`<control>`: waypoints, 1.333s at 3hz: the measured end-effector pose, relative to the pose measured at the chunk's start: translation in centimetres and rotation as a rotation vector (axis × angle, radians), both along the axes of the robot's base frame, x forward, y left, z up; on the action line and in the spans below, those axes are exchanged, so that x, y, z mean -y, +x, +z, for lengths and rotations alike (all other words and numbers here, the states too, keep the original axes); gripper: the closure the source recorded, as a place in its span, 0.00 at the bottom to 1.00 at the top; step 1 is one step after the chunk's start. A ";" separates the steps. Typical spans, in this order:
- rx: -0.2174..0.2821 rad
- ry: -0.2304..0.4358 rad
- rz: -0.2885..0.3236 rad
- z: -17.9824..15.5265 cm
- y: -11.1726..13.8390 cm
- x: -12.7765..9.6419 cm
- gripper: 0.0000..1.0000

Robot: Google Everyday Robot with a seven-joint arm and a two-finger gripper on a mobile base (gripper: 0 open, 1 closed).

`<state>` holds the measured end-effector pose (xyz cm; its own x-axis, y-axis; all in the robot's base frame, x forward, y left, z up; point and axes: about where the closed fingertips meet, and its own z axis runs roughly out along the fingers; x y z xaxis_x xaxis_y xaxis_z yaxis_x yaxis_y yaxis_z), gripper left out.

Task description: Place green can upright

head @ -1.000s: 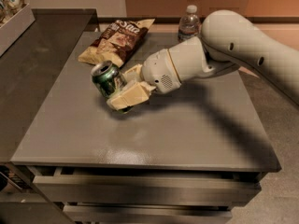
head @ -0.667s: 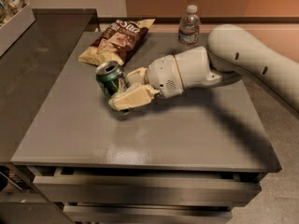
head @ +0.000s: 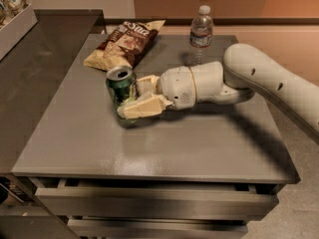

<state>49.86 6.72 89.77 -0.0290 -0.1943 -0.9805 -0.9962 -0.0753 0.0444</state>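
Observation:
The green can [head: 121, 85] is a small shiny can with a silver pull-tab top. It stands nearly upright, leaning slightly, at the middle left of the grey table [head: 164, 148]. My gripper [head: 130, 96] reaches in from the right. Its cream fingers [head: 142, 107] close on the can's lower body, one in front and one behind. The can's base is hidden behind the front finger, so I cannot tell whether it rests on the table.
A brown chip bag [head: 124, 43] lies at the back left, just behind the can. A clear water bottle [head: 201, 33] stands at the back centre. My white arm [head: 259, 78] crosses the right side. A dark counter [head: 35, 68] adjoins on the left.
The can has turned from a tilted pose to nearly upright in the gripper. The wrist has rotated and the arm has dropped lower over the table.

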 end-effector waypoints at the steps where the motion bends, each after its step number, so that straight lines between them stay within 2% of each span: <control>1: 0.030 0.023 0.016 -0.6 0.1 0.0 0.82; 4: 0.054 0.014 0.021 -2.2 0.4 0.2 0.12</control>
<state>50.29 6.51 87.60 0.0277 -0.1810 -0.9831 -0.9953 -0.0962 -0.0104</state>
